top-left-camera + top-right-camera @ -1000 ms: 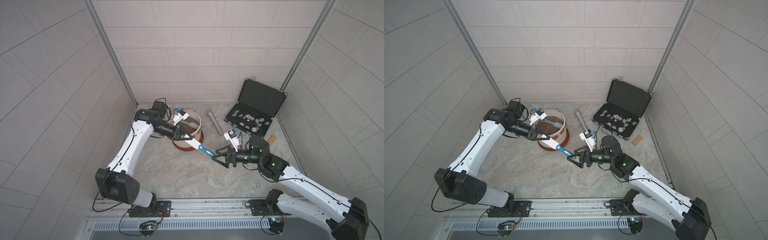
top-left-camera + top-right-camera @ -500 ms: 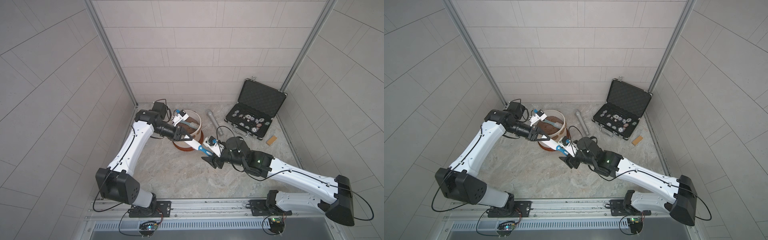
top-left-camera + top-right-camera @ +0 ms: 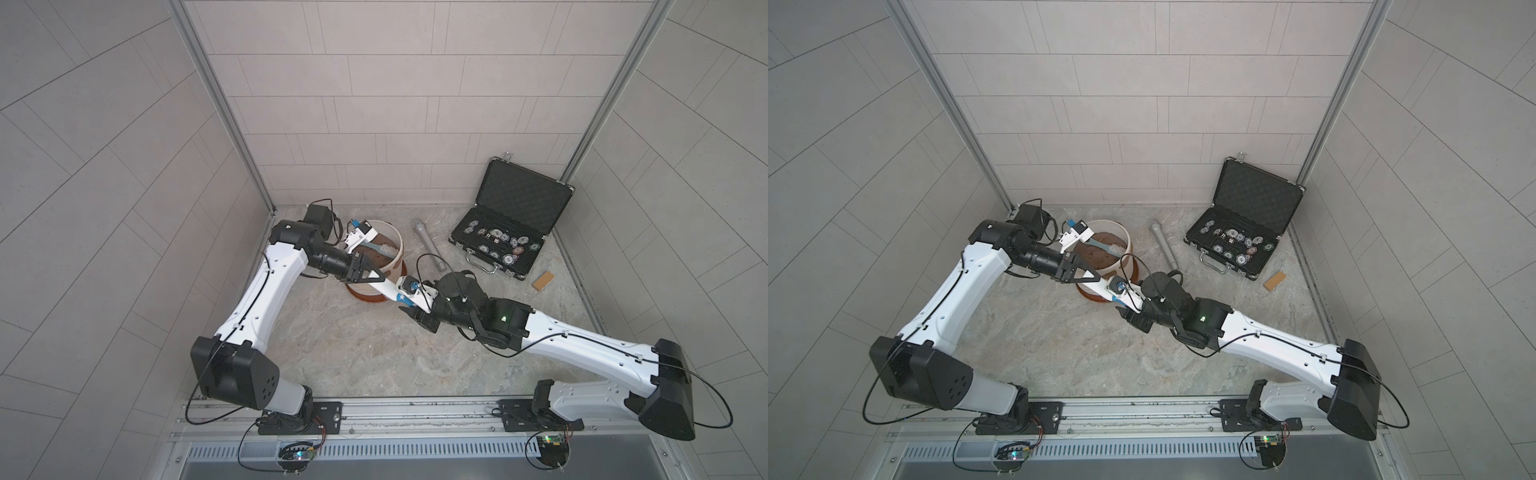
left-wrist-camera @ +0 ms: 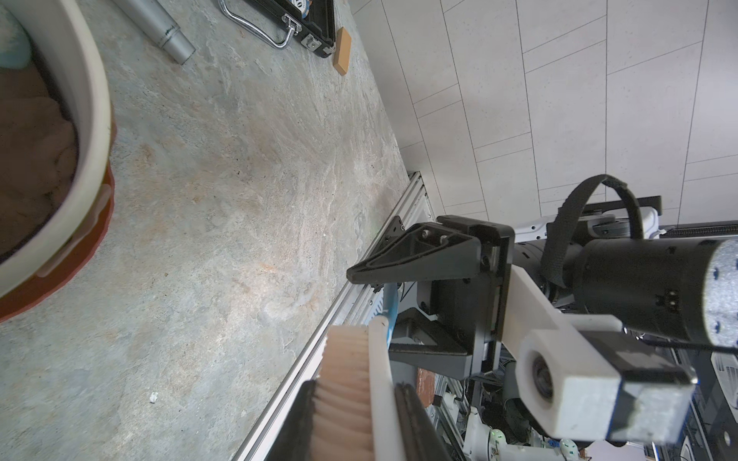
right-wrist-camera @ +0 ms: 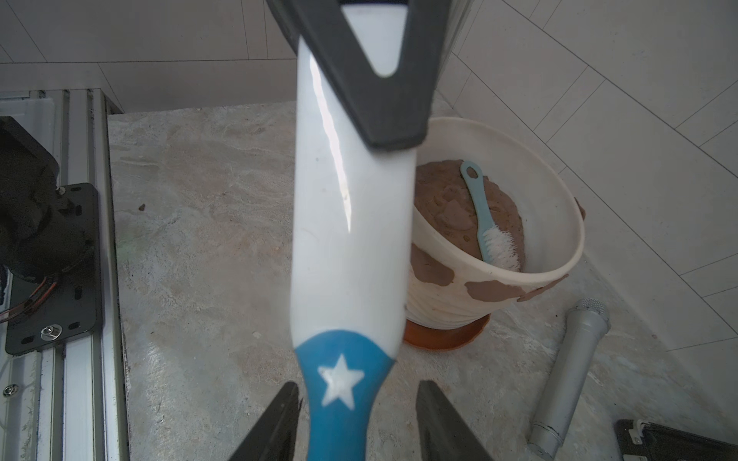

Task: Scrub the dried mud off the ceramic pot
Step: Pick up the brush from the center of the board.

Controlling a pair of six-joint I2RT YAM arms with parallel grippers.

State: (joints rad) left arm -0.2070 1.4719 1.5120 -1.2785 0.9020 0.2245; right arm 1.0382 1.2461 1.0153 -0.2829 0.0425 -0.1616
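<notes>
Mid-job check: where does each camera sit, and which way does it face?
Top views: above the front rail, looking down on the stone floor; both whole arms.
Left wrist: on the left arm, looking past the left pincer, along the white blue-handled scrub brush, at the right pincer.
Right wrist: on the right arm, looking past the right pincer at the cream ribbed ceramic pot.
All share brush and pot.

Silver microphone (image 3: 428,247), open black case (image 3: 523,195) and tan block (image 3: 543,281) lie apart.
</notes>
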